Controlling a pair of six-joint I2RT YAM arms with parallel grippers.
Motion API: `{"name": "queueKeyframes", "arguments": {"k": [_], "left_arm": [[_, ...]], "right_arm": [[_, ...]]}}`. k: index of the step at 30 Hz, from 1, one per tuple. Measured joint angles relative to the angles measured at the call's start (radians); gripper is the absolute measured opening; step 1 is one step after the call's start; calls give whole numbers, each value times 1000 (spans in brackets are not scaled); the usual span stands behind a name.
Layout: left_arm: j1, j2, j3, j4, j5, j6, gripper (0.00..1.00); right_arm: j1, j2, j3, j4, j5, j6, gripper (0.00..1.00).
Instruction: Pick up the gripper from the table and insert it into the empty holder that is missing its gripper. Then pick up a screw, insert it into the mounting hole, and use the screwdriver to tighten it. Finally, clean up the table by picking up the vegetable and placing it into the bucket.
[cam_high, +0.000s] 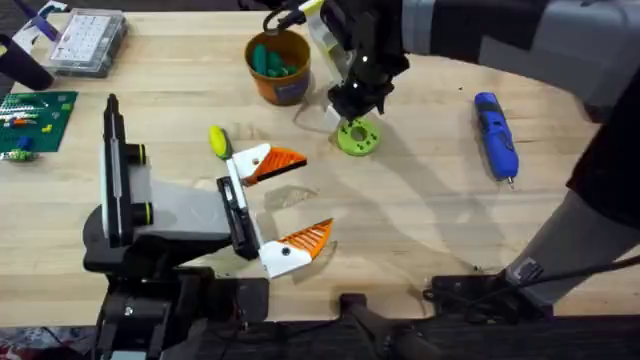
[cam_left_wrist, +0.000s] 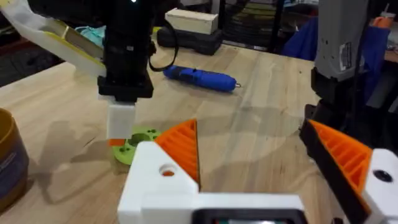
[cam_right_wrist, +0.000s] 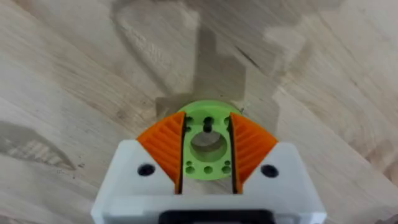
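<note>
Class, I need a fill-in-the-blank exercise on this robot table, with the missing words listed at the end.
1. The right gripper has its orange pads on either side of a round ____ part.
2. The blue screwdriver lies flat on the ____.
3. The left gripper is ____ and holds nothing.
4. The teal items sit inside the orange ____.

Missing words: green; table; open; bucket
</note>
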Motion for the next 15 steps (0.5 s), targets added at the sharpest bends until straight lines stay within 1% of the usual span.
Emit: {"name": "queueKeyframes", "arguments": {"k": [15], "left_arm": [[0, 0, 0, 0, 0, 0, 986]], "right_arm": [[0, 5, 12, -14, 0, 0, 392]]}}
